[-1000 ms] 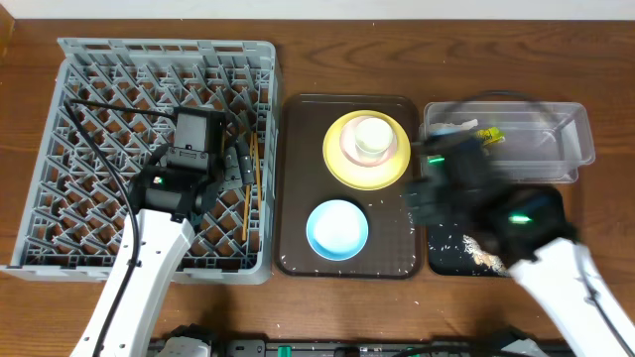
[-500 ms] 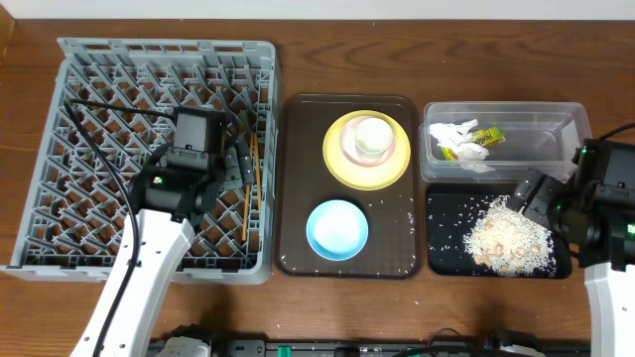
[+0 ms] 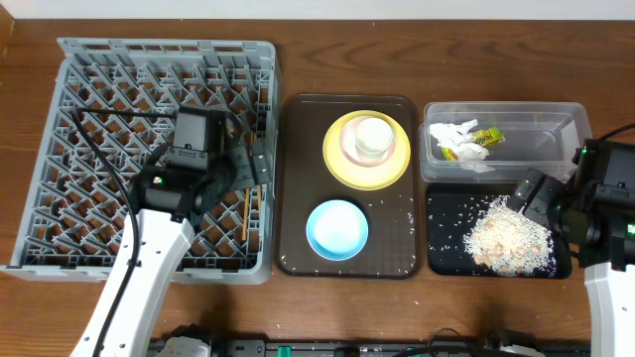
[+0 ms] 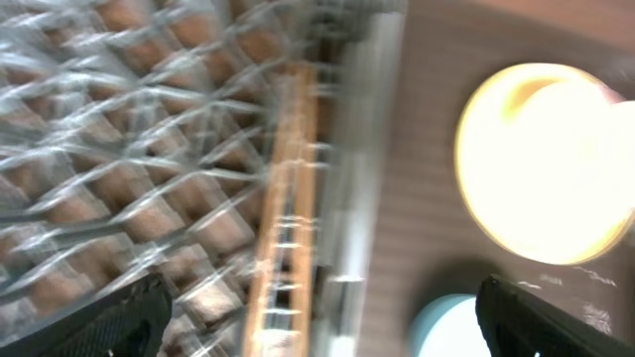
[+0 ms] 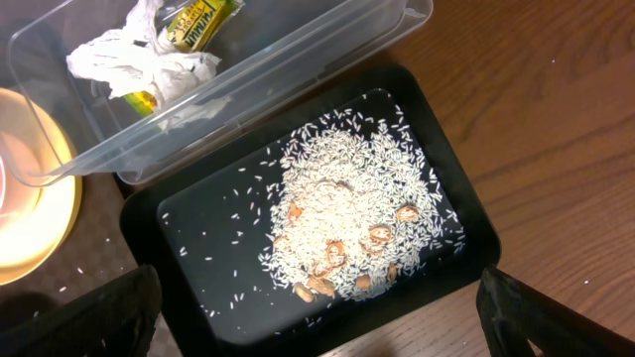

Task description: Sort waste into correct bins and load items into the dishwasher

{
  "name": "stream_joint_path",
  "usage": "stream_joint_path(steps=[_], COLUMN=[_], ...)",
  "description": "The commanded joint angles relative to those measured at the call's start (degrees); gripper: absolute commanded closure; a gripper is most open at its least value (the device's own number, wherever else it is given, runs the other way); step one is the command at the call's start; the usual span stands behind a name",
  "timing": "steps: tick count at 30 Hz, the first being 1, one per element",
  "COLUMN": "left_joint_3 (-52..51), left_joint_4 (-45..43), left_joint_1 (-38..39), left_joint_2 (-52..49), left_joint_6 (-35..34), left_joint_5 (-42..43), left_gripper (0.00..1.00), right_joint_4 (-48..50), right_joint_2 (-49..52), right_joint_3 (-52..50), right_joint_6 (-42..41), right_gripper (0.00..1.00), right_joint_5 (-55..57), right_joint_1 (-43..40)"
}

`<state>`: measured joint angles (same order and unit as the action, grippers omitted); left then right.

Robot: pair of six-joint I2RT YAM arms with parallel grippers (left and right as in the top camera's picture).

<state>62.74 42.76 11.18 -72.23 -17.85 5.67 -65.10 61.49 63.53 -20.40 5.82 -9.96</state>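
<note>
Right arm's the big mover here. A second ago it was hunched over the black tray (image 3: 442,213); now it's pulled back toward the desk's edge, and it hasn't budged in the last half second. The right tool (image 5: 317,322) is spread open with nothing in it. Just ahead of it, the rice pile (image 5: 347,228) sits inside the black tray. Beyond that, the clear tub (image 5: 298,59) holds the napkin (image 5: 139,59) and the wrapper (image 5: 203,22). So I'd say waste sorting is basically done, apart from stray grains on the brown tray (image 3: 298,119).

The left tool (image 4: 319,322) has only just twitched, swinging a bit toward the rack wall nearest the brown tray, and its camera is smeared. Its jaws are wide apart and empty. The chopsticks (image 4: 283,198) lie right under it in the dish rack (image 3: 99,69), against that wall. Past the wall from the tool, the yellow plate (image 3: 342,167), the cup (image 3: 372,137) on it and the blue bowl (image 3: 337,228) all wait on the tray. My guess is they're next.
</note>
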Motion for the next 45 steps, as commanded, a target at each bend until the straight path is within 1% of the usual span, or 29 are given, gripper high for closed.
stream_joint_path(steps=[1,2,3,4,5,6,11,13,15,16,18,20,23,25,27,29,30,31,32,34,36,37,40,41,42,45], left_joint_3=[0.0,0.0,0.0,0.0,0.0,0.1,2.7,5.4,9.4,12.0,20.5,28.0,39.8,47.1,53.0,55.5,55.6,55.6,55.6,55.6,55.6,55.6,55.6,55.6,55.6,55.6], left_joint_4=[-3.3,-4.3,-5.4,-7.1,-9.0,-12.0,-17.6,-17.6,-15.2,-13.0,-4.0,4.7,17.0,23.6,28.2,29.7,29.2,28.5,27.3,24.9,22.4,20.7,19.7,20.4,21.9,28.4], left_joint_1=[-0.3,-0.2,-0.1,0.3,0.9,2.0,6.4,8.4,10.3,11.3,13.8,15.5,17.8,19.3,21.0,22.5,23.3,23.8,24.3,24.7,24.6,24.6,24.7,24.7,24.7,24.0], left_joint_2=[0.0,0.0,0.0,0.0,0.0,0.0,-0.2,-0.9,-2.1,-2.9,-6.4,-9.9,-16.7,-21.7,-26.7,-30.5,-32.0,-33.2,-34.5,-36.3,-37.4,-38.0,-38.7,-38.7,-38.6,-37.3], left_joint_6=[-0.2,-0.2,-0.3,-1.2,-2.3,-4.1,-8.2,-8.2,-8.2,-8.2,-7.9,-7.0,-4.2,-2.1,0.0,1.6,1.8,1.7,1.7,1.7,1.7,1.7,1.7,1.4,-0.1,-4.9], left_joint_5=[13.0,13.9,14.6,14.6,14.4,14.3,14.3,14.3,14.2,14.0,11.3,9.8,9.7,9.7,9.7,9.7,9.7,9.7,9.7,9.7,9.7,9.7,9.6,8.6,5.9,-8.7], left_gripper=[0.42,0.55,0.71,0.81,0.89,0.92,0.92,0.92,0.92,0.92,0.89,0.89,0.88,0.87,0.87,0.84,0.75,0.55,0.43,0.41,0.34,0.33,0.33,0.36,0.36,0.33], right_joint_4=[-0.1,-0.1,-0.1,-0.1,-0.1,-0.1,-0.1,-0.1,-0.1,-0.1,-0.1,-0.1,-0.1,-0.1,-0.1,-0.1,-0.1,-0.1,-0.1,-0.1,-0.1,-0.1,-0.1,-0.1,-0.1,-0.1], right_joint_2=[0.0,0.0,0.0,0.0,0.0,0.0,0.0,0.0,0.0,0.0,0.0,0.0,0.0,0.0,0.0,0.0,0.0,0.0,0.0,0.0,0.0,0.0,0.0,0.0,0.0,0.0], right_joint_3=[0.5,0.5,0.5,0.5,0.5,0.5,0.5,0.5,0.5,0.5,0.5,0.5,0.5,0.5,0.5,0.5,0.5,0.5,0.5,0.5,0.5,0.5,0.5,0.5,0.5,0.5], right_joint_6=[-0.8,-0.8,-0.8,-0.8,-0.8,-0.8,-0.8,-0.8,-0.8,-0.8,-0.8,-0.8,-0.8,-0.8,-0.8,-0.8,-0.8,-0.8,-0.8,-0.8,-0.8,-0.8,-0.8,-0.8,-0.8,-0.8], right_gripper=[0.01,0.01,0.01,0.01,0.01,0.01,0.01,0.01,0.01,0.01,0.01,0.01,0.01,0.01,0.01,0.01,0.01,0.01,0.01,0.01,0.01,0.01,0.01,0.01,0.01,0.01], right_joint_5=[-0.1,-0.1,-0.1,-0.1,-0.1,-0.1,-0.1,-0.1,-0.1,-0.1,-0.1,-0.1,-0.1,-0.1,-0.1,-0.1,-0.1,-0.1,-0.1,-0.1,-0.1,-0.1,-0.1,-0.1,-0.1,-0.1], right_joint_1=[-0.4,-0.4,-0.4,-0.4,-0.4,-0.4,-0.4,-0.4,-0.4,-0.4,-0.4,-0.4,-0.4,-0.4,-0.4,-0.4,-0.4,-0.4,-0.4,-0.4,-0.4,-0.4,-0.4,-0.4,-0.4,-0.4])
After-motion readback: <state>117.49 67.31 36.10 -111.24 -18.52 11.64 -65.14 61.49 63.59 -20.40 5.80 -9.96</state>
